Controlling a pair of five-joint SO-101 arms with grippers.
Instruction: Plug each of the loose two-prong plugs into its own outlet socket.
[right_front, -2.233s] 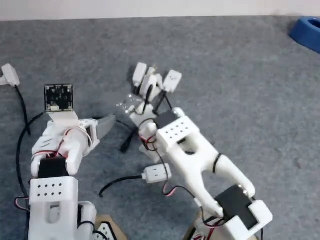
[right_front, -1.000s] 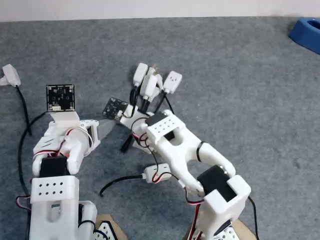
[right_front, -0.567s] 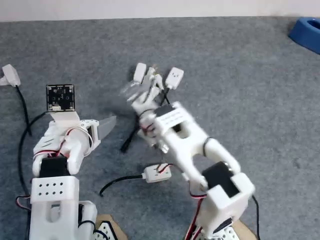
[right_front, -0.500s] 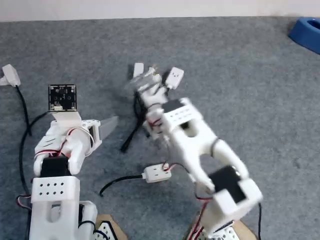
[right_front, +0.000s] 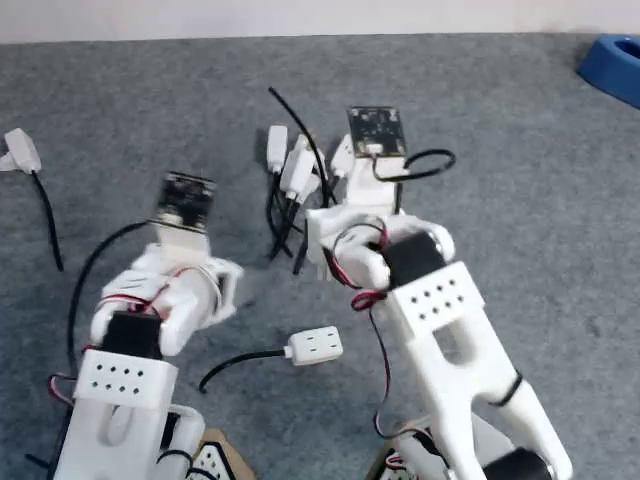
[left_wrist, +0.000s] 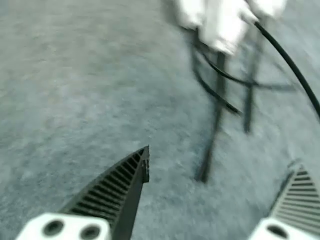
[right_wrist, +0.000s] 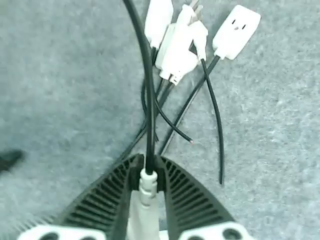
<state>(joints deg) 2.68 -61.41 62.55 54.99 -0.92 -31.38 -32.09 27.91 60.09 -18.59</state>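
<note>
My right gripper (right_wrist: 146, 165) is shut on a white plug (right_wrist: 144, 196) whose black cord (right_wrist: 143, 90) runs out past the fingertips. Beyond it on the grey carpet lies a cluster of white plugs (right_wrist: 175, 45) and a white outlet socket (right_wrist: 236, 30), their black cords crossing. From above, the right gripper (right_front: 318, 262) sits just in front of that cluster (right_front: 295, 160). My left gripper (left_wrist: 215, 175) is open above bare carpet, its fingers (left_wrist: 125, 190) wide apart, with the cluster (left_wrist: 220, 20) and cords ahead. Another outlet socket (right_front: 313, 346) lies between the arms.
A lone white plug (right_front: 20, 150) with a black cord lies at the far left. A blue container (right_front: 615, 60) stands at the far right corner. Open grey carpet spreads to the right of the right arm.
The right arm rose beside the cluster and swung round, drawing a black cord up. The left arm turned right toward the centre.
</note>
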